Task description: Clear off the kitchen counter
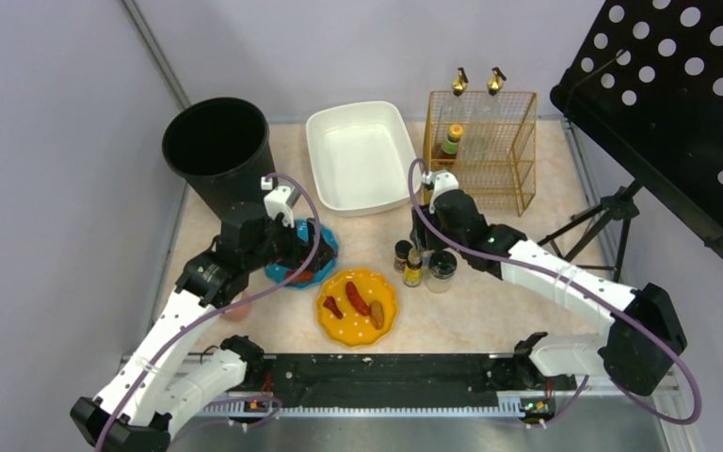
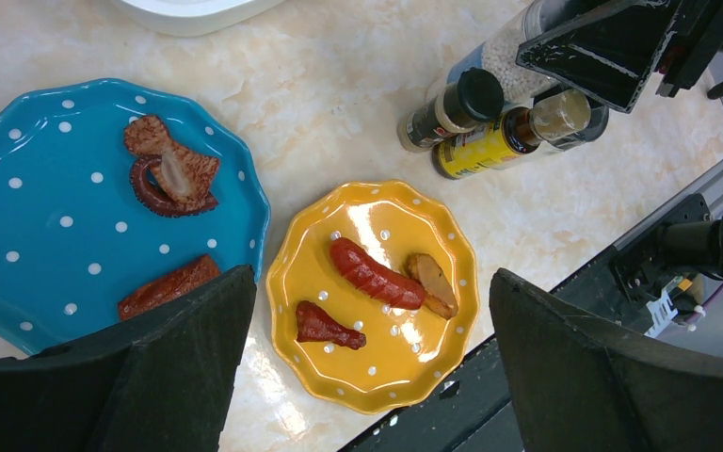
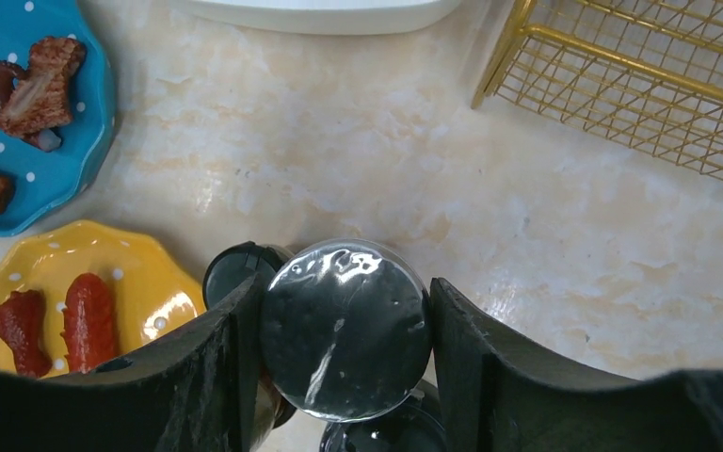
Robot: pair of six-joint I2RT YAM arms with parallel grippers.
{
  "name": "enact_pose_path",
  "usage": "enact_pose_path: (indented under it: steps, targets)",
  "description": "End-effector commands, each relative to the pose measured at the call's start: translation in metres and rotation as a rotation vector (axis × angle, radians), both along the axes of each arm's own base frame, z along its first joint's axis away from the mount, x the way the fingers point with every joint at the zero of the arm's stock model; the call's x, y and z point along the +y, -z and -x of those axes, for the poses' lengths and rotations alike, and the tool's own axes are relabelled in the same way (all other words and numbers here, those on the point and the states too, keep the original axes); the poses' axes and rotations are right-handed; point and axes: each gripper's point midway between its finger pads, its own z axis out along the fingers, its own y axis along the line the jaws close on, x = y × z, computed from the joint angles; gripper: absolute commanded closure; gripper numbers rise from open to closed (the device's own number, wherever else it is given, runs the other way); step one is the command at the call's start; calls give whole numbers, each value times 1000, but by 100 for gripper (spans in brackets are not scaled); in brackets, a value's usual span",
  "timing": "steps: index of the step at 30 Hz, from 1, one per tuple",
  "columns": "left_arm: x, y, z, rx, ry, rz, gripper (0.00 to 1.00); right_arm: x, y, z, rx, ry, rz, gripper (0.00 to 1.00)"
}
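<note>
The kitchen counter is pale marbled stone. On it are a blue dotted plate with meat scraps and a yellow dotted plate with a sausage and two other pieces. My left gripper is open and empty above the blue plate, near its right edge. My right gripper is shut on a spice jar with a shiny black lid, among a small dark-lidded jar and a yellow bottle. The held jar's white grains show in the left wrist view.
A white basin and a black bin stand at the back. A gold wire rack holds bottles at the back right. A black perforated panel on a stand overhangs the right side.
</note>
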Motion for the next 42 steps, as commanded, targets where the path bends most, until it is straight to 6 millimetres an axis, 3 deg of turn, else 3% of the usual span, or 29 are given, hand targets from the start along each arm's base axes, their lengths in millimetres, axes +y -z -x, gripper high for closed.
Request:
enact_pose_path:
  steps: [1, 8, 19, 28, 36, 42]
  targets:
    - [-4, -7, 0, -26, 17, 21, 2, 4, -16, -11, -51, 28, -4, 82]
    - [-4, -7, 0, -26, 17, 19, 1, -3, -62, -22, -157, 75, -24, 100]
    - [-3, -7, 0, -25, 15, 19, 2, -22, -159, -36, -347, 148, -35, 100]
    - [-4, -7, 0, -26, 15, 19, 2, -62, -239, -54, -491, 254, -37, 100]
    - [-4, -7, 0, -28, 16, 20, 2, -89, -272, -88, -535, 344, -27, 100]
    - [-4, -7, 0, -25, 16, 21, 2, -111, -275, -118, -554, 430, -27, 100]
